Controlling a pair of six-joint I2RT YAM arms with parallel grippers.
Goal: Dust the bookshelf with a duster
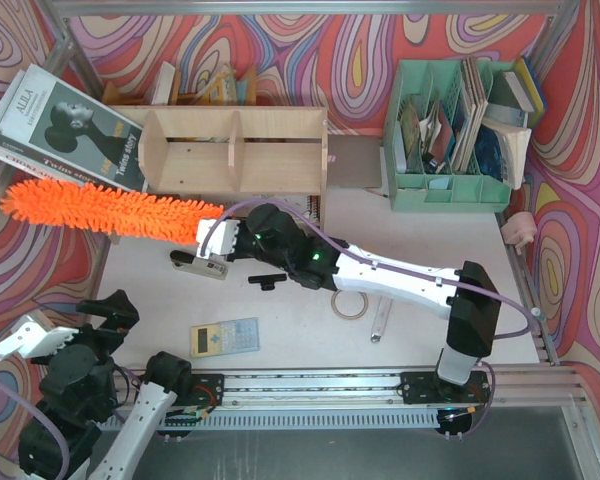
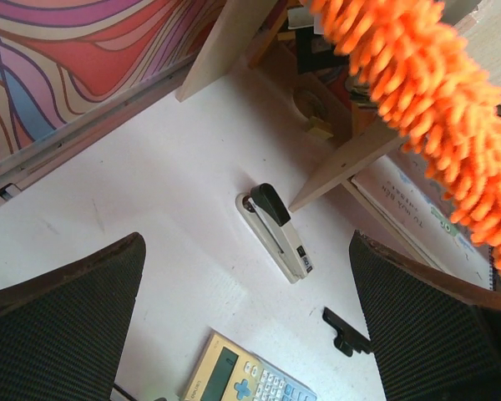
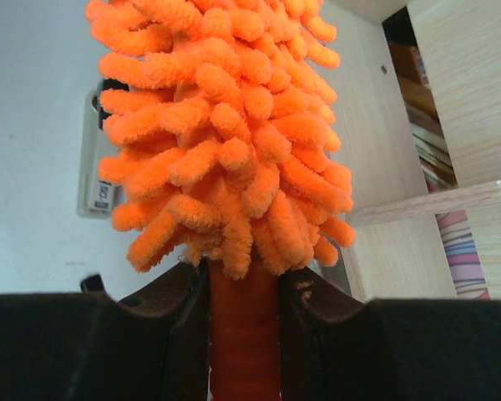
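the right arm's fingers [image 3: 171, 322] are clenched on the thin orange handle of the long, fluffy, bright-orange microfibre duster [image 1: 105, 208], which sticks out leftward from that grip. its head hangs in front of the left end of the low, light plywood bookshelf [image 1: 235, 150], running past the side panel and over the corner of a black-and-white magazine [image 1: 65, 125]; whether the fibres brush the panel cannot be told. the left arm's fingers [image 2: 67, 334] are spread wide with nothing between them, parked over the near left of the pale desk [image 1: 310, 335], facing a grey-and-black stapler [image 2: 275, 234] and a cream calculator [image 1: 225, 338]. by my reading the pickup is done and the dusting itself is in hand but at its start, since the head sits beside the shelf, not on a board. the next move calls for turning the wrist so the head lies flat along the top board or into a bay, then sweeping sideways with light pressure, keeping clear of the upright dividers.
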